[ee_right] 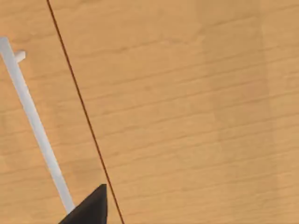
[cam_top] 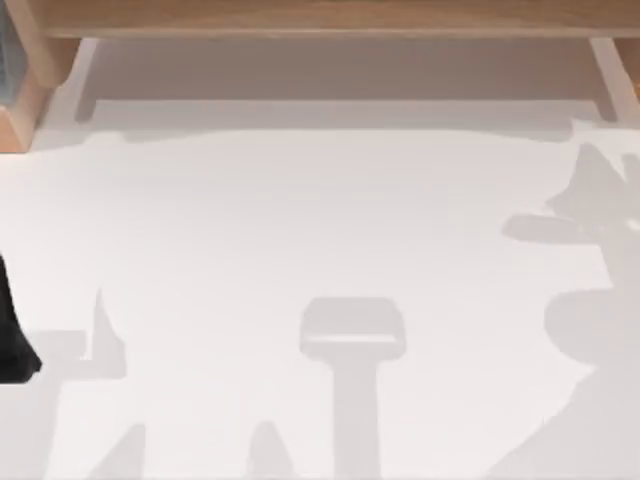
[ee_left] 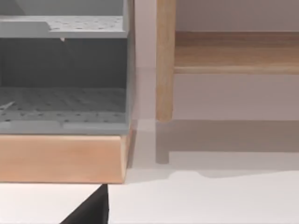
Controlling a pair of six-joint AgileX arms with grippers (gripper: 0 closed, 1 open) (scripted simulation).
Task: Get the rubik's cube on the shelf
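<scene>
The rubik's cube is out of view. The shelf (cam_top: 330, 18) is a long light-brown wooden board along the far edge of the table, with side supports at either end. In the left wrist view its upright support (ee_left: 164, 60) and board (ee_left: 233, 51) stand ahead. My left gripper (ee_left: 91, 210) shows as a black tip low over the white tabletop, and the left arm (cam_top: 12, 330) sits at the table's left edge. My right gripper (ee_right: 91, 207) shows as a black tip close over light-brown wood (ee_right: 187, 116).
A grey perforated rack (ee_left: 63, 84) on a wooden base (ee_left: 60, 158) stands at the far left, beside the shelf's left support. A thin white strip (ee_right: 32, 121) and a dark line (ee_right: 79, 107) cross the wood. Arm shadows lie on the white tabletop (cam_top: 300, 220).
</scene>
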